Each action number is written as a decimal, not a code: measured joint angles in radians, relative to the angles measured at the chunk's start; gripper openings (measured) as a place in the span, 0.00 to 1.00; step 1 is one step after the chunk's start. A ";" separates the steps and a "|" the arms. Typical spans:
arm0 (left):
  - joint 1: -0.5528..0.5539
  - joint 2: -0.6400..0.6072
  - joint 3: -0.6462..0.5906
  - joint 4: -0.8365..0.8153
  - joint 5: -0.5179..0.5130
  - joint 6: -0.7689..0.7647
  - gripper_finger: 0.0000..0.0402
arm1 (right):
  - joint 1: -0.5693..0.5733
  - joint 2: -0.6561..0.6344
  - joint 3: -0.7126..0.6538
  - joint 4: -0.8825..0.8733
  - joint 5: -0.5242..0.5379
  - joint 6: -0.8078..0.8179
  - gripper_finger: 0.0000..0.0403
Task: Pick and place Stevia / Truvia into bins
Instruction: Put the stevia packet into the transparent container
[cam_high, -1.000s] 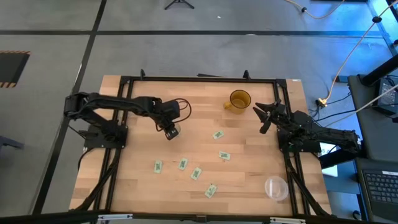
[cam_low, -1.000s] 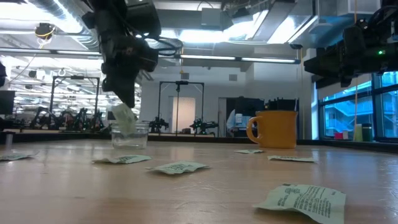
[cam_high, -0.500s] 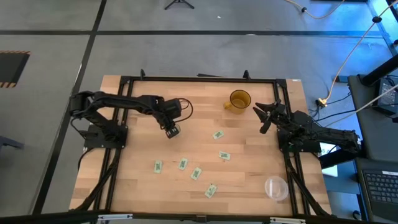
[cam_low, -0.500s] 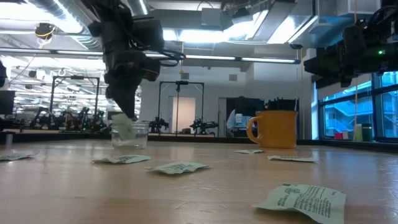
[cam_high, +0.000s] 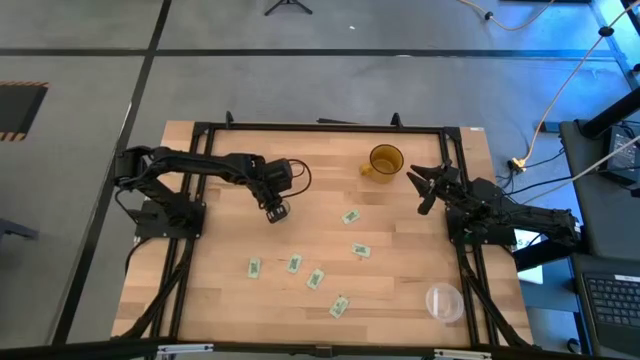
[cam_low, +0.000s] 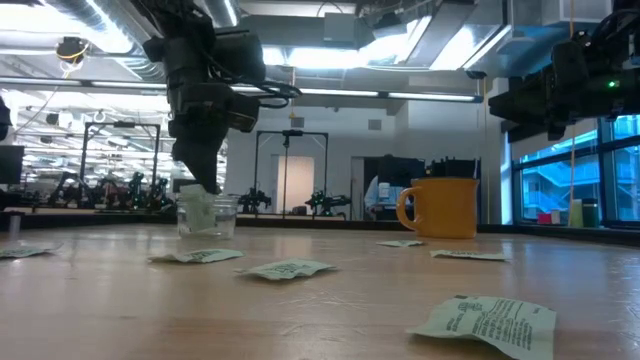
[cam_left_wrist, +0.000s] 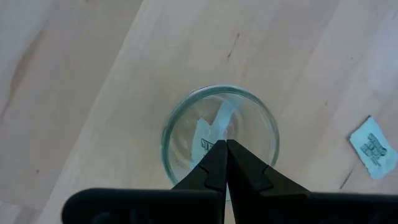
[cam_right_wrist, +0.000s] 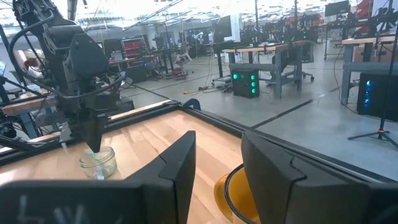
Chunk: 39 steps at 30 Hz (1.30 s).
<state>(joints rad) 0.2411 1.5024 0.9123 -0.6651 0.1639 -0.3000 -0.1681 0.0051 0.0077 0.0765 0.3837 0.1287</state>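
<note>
My left gripper (cam_high: 277, 211) hangs over the small clear glass cup (cam_left_wrist: 219, 142) at the table's middle left, its tips just inside the rim. It is shut on a white and green Stevia packet (cam_left_wrist: 214, 127), which stands slanted inside the cup (cam_low: 208, 217). Several more packets lie flat on the wood, such as one (cam_high: 350, 216) near the centre and one (cam_high: 339, 306) near the front. My right gripper (cam_high: 425, 190) waits open at the table's right edge, beside the amber mug (cam_high: 384, 160).
A wider clear plastic container (cam_high: 444, 302) stands at the front right corner. The amber mug (cam_low: 442, 207) is at the back, right of centre. A black frame runs around the table's edge. Loose packets (cam_low: 285, 268) lie between the cup and the front edge.
My left gripper has come down a little with the packet, which now sits inside the glass cup instead of hanging above its rim. The right arm has not moved.
</note>
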 joint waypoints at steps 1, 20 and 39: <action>-0.003 0.000 0.000 0.005 0.012 0.000 0.00 | 0.000 0.000 0.000 0.000 0.000 0.000 0.33; -0.006 0.000 0.009 0.029 0.098 0.010 0.19 | 0.000 0.000 0.000 0.000 0.000 -0.003 0.33; -0.328 -0.134 0.323 -0.364 -0.067 0.164 0.21 | 0.000 0.000 0.000 0.000 0.000 -0.009 0.33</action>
<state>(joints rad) -0.0871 1.3689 1.2350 -1.0295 0.0966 -0.1356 -0.1684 0.0052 0.0075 0.0765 0.3836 0.1200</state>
